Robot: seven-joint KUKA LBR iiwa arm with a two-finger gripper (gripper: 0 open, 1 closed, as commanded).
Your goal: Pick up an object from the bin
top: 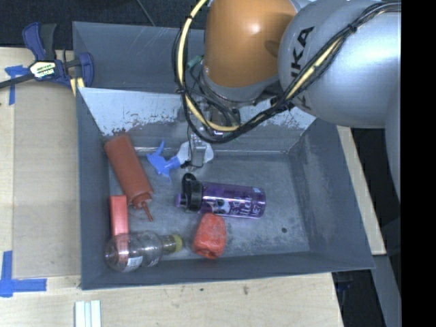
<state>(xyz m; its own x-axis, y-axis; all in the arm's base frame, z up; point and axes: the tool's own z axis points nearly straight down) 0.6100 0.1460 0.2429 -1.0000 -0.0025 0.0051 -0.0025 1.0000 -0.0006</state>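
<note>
**Over the bin's far side: gripper low, nothing picked yet**

Reaching in from the right, the big silver arm [340, 60] bends steeply down into the grey metal bin [313, 203]. A purple bottle with a black cap [225, 201] lies mid-floor. The gripper [197, 152] hangs near the back wall, just beside a small blue plastic piece [162, 161]. I cannot tell whether it is open or closed. Next, I'd judge, it must centre on one thing.

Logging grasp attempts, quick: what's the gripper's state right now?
Gripper: cannot be told; it hangs beside the small blue plastic piece.
</note>
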